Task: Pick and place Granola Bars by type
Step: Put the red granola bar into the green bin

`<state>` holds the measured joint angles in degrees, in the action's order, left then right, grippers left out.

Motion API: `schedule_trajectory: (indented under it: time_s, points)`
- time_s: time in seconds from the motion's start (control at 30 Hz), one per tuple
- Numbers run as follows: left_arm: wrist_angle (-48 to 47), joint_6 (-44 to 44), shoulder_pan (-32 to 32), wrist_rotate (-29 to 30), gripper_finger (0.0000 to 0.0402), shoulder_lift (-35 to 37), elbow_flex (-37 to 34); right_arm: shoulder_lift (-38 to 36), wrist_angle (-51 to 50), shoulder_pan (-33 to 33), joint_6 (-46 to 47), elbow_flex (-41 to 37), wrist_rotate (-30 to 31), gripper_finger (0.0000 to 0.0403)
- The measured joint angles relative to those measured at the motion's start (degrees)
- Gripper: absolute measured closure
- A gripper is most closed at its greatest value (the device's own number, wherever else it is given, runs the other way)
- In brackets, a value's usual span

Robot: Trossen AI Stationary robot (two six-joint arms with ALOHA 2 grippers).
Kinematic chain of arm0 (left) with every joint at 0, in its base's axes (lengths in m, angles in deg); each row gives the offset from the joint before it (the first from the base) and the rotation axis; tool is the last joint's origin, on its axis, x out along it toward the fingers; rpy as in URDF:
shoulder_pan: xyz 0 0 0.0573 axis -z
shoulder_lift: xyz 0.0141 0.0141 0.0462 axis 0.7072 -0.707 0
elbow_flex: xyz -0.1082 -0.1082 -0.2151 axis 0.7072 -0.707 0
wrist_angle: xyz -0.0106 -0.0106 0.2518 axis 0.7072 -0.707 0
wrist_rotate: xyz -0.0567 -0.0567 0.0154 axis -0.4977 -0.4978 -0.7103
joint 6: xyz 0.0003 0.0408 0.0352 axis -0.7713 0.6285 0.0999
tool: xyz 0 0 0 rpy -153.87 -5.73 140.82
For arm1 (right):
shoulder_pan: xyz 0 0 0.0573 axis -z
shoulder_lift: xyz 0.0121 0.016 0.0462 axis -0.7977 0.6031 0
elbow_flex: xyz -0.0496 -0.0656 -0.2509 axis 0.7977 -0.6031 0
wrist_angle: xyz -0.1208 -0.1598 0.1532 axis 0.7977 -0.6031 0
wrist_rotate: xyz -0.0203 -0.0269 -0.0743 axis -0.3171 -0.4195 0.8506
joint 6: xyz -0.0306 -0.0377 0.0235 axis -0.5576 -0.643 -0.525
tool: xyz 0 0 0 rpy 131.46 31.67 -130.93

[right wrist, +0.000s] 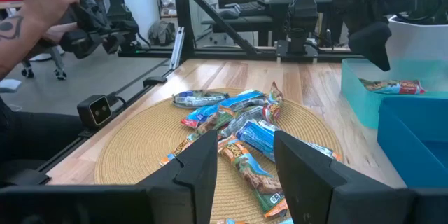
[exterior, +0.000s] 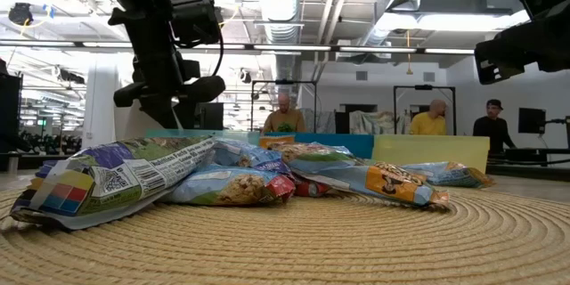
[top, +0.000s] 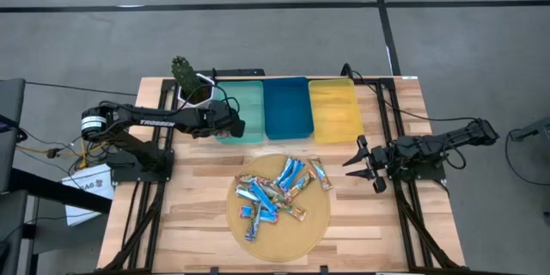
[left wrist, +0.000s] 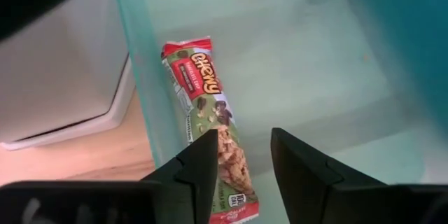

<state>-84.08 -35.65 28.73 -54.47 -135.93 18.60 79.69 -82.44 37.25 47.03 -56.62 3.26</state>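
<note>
Here the left gripper (left wrist: 241, 161) hangs open over the teal tray (top: 242, 107), where one red-green bar (left wrist: 210, 112) lies by the wall. Remaining granola bars (top: 275, 191) sit piled on the woven mat (top: 314, 223); the right gripper (top: 365, 161) waits open beside it.

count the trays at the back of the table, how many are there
3, side by side along the far edge: teal tray nearest the left gripper, holding one bar, blue tray in the middle, yellow tray on the right. None seems hidden.
</note>
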Motion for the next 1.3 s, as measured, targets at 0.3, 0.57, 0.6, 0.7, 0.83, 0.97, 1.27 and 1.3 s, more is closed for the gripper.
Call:
schedule_trajectory:
  time_s: [0.3, 0.57, 0.6, 0.7, 0.83, 0.97, 1.27, 1.3]
  points:
    - [7.2, 8.3, 2.8, -0.1, 0.0274, 0.0, 0.0, 0.0, 0.0, 0.0, 0.0, 0.0, 0.0, 0.0268]
    - [19.1, 27.0, 8.6, -3.9, 0.0274, 0.0, 0.0, 0.0, 0.0, 0.0, 0.0, 0.0, 0.0, 0.0269]
    - [20.5, 29.1, 9.5, -4.6, 0.0274, 0.0, 0.0, 0.0, 0.0, 0.0, 0.0, 0.0, 0.0, 0.0268]
    - [24.0, 35.9, 11.9, -7.2, 0.0274, 0.0, 0.0, 0.0, 0.0, 0.0, 0.0, 0.0, 0.0, 0.0269]
    - [26.9, 44.4, 15.2, -10.8, 0.0274, 0.0, 0.0, 0.0, 0.0, 0.0, 0.0, 0.0, 0.0, 0.027]
    - [28.9, 52.6, 19.0, -12.1, 0.0274, 0.0, 0.0, 0.0, 0.0, 0.0, 0.0, 0.0, 0.0, 0.0268]
    - [31.5, 62.7, 27.4, -11.9, 0.0274, 0.0, 0.0, 0.0, 0.0, 0.0, 0.0, 0.0, 0.0, 0.0268]
    - [31.5, 62.9, 28.1, -11.9, 0.0274, 0.0, 0.0, 0.0, 0.0, 0.0, 0.0, 0.0, 0.0, 0.0268]
